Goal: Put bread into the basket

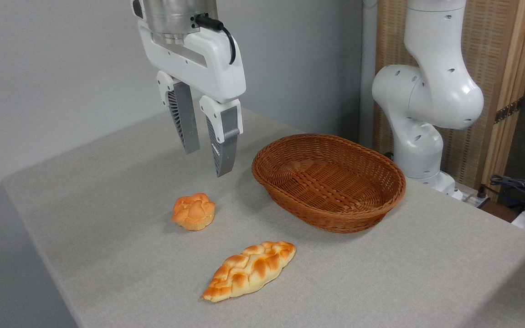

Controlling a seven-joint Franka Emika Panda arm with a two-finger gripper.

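The bread (pixel 193 211), a small round orange-golden bun with a lumpy top, lies on the grey table left of centre. My gripper (pixel 207 162) hangs in the air above it and slightly to its right, open, with nothing between its ribbed fingers (pixel 222 143). The oval brown wicker basket (pixel 331 214) stands to the right of the bun, with nothing in it.
A longer braided, pointed loaf (pixel 249 270) lies nearer the front edge, below the bun and the basket. The arm's white base (pixel 422 114) rises behind the basket at the right. Cables (pixel 522 187) sit off the table's far right corner.
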